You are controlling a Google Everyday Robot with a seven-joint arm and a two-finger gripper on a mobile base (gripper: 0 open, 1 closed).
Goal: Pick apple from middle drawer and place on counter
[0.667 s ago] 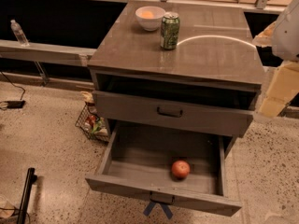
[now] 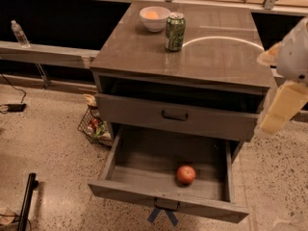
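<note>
The apple (image 2: 186, 174) is round and red-orange and lies on the floor of the open middle drawer (image 2: 144, 170), towards its front right. The drawer is pulled far out and has crossed blue tape strips (image 2: 162, 215) under its handle. The counter (image 2: 211, 52) is the glossy grey-brown cabinet top with a pale arc mark. My gripper (image 2: 283, 109) hangs at the right edge of the view, beside the cabinet's right front corner, above and to the right of the apple and apart from it.
A green soda can (image 2: 174, 31) and a white bowl (image 2: 154, 18) holding a pale-orange fruit stand at the back of the counter. The upper drawer (image 2: 175, 115) is slightly open. A wire basket (image 2: 94, 126) sits on the floor to the left of the cabinet. A water bottle (image 2: 19, 33) stands on the left ledge.
My arm at the right edge has dropped a little lower. The apple, drawers and counter items have not moved.
</note>
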